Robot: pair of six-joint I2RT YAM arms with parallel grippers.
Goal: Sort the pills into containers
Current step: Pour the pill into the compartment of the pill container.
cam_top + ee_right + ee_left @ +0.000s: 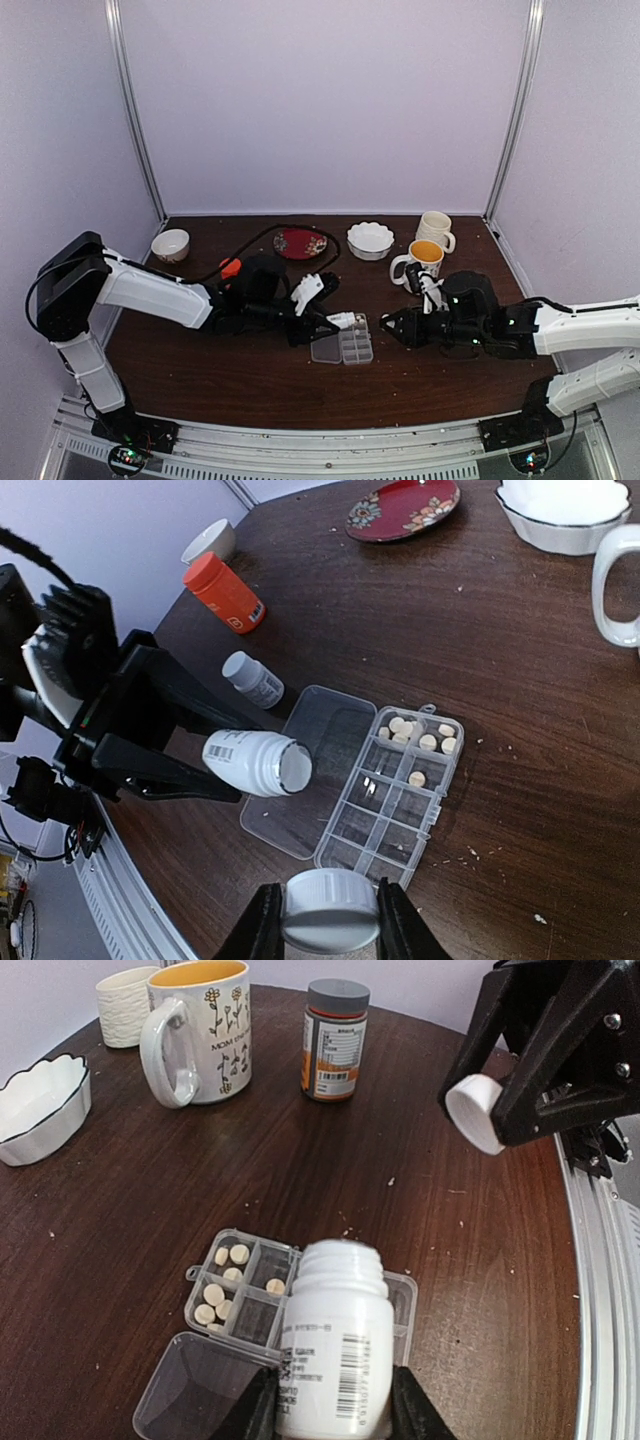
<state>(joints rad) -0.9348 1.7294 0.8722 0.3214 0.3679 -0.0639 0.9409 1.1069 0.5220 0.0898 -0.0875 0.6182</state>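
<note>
A clear pill box (400, 785) lies open, its lid (305, 770) flat to the left; it also shows in the top view (354, 343) and the left wrist view (240, 1285). Several whitish pills (420, 738) lie in its far cells (222, 1278). My left gripper (330, 1405) is shut on an open white bottle (335, 1350), tilted with its mouth over the box (262, 762). My right gripper (328, 920) is shut on the bottle's white cap (330, 908), held above the table just right of the box; the cap shows in the left wrist view (475, 1110).
An orange bottle (222, 592) stands upright at the left, a small grey-capped bottle (252, 678) beside the lid. Another capped bottle (335, 1040) stands by a flowered mug (195, 1030). A white bowl (370, 240), red plate (300, 243), second mug (434, 229) and small bowl (170, 244) stand behind.
</note>
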